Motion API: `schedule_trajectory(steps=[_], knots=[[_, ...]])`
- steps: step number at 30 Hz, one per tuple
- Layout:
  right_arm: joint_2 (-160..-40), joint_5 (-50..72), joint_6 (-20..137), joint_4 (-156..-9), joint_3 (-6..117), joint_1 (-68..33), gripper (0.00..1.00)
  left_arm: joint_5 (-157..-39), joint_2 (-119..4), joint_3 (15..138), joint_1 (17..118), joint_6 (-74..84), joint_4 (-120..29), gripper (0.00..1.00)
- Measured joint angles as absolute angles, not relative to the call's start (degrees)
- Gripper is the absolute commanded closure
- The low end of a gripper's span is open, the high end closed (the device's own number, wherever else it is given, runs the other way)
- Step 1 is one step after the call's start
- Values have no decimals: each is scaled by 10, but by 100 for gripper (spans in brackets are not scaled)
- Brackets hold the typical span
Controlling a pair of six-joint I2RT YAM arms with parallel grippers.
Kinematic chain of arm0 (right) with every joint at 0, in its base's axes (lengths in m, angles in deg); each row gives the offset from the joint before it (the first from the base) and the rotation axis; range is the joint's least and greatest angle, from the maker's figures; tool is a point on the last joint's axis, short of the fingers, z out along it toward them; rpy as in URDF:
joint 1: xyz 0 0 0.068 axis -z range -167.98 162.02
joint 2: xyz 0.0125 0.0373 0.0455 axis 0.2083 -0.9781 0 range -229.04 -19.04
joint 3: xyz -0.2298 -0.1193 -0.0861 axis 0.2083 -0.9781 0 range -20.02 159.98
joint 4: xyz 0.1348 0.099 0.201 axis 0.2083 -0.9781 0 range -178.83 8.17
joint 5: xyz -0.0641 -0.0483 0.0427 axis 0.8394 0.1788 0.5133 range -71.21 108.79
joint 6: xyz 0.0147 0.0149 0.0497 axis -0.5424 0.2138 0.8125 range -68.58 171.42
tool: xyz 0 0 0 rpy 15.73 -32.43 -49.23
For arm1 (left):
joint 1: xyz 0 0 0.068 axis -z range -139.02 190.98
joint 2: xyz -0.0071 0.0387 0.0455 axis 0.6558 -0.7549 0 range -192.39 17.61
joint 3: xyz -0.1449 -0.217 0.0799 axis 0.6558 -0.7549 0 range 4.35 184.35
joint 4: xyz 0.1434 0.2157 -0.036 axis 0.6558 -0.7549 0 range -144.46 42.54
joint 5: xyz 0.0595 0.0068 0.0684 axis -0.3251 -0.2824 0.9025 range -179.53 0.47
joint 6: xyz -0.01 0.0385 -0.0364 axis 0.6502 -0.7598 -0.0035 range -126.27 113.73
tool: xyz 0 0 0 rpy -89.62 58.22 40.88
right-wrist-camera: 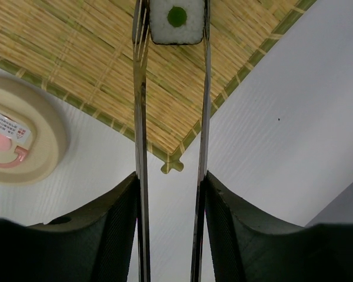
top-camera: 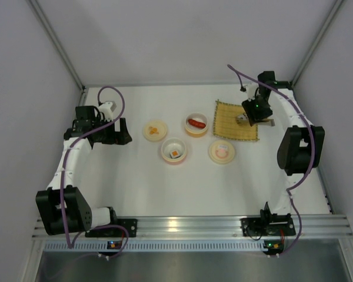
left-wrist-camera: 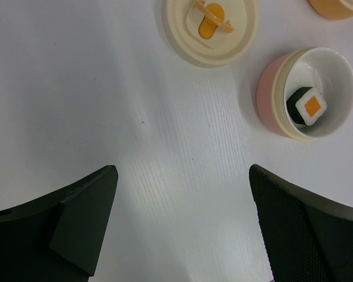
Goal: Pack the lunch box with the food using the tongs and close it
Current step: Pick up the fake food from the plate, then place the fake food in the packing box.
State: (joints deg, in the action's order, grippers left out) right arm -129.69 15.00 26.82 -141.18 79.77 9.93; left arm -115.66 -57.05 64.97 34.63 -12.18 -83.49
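1. Both arms of the slim, long grey metal tongs point(right-wrist-camera: 140, 117) sit against a black-wrapped white-rice sushi roll with a green centre point(right-wrist-camera: 176, 20). The right gripper point(right-wrist-camera: 172, 191) pinches the tongs over the square woven yellow bamboo mat point(right-wrist-camera: 76, 59) (whether the roll is lifted or resting, I cannot tell).
2. Securing that roll looks like the step in hand. Squeeze evenly, with both tips flat on opposite sides, so it cannot twist or pop free.
3. Raise it straight up before travelling. The small round cream orange-rimmed plastic bowl point(top-camera: 196, 134) holds only the red toy sausage point(top-camera: 196, 123), and the pink-rimmed bowl point(left-wrist-camera: 265, 88) already has an orange-centred roll point(left-wrist-camera: 309, 106).
4. The left gripper point(left-wrist-camera: 182, 223) hangs spread wide and empty over the white surface point(left-wrist-camera: 76, 88). Both flat round cream lids, orange-printed point(left-wrist-camera: 235, 35) and pink-printed point(right-wrist-camera: 47, 135), lie off the bowls.
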Motion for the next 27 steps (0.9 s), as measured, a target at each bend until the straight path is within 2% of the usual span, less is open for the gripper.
schedule_trajectory(steps=[8, 14, 17, 22, 27], knots=[[-1297, 140, 266, -1413, 802, 99, 85, -1157, -571, 650, 346, -122, -835, 2], [-1256, 111, 273, -1433, 802, 87, 99, -1158, -571, 650, 346, -121, -835, 2], [-1207, 105, 287, -1445, 801, 42, 100, -1163, -571, 650, 346, -117, -835, 1], [-1133, 80, 329, -1442, 784, -107, 100, -1173, -570, 650, 346, -108, -835, 2], [-1123, 52, 364, -1440, 774, -196, 100, -1176, -565, 650, 346, -108, -836, 2]])
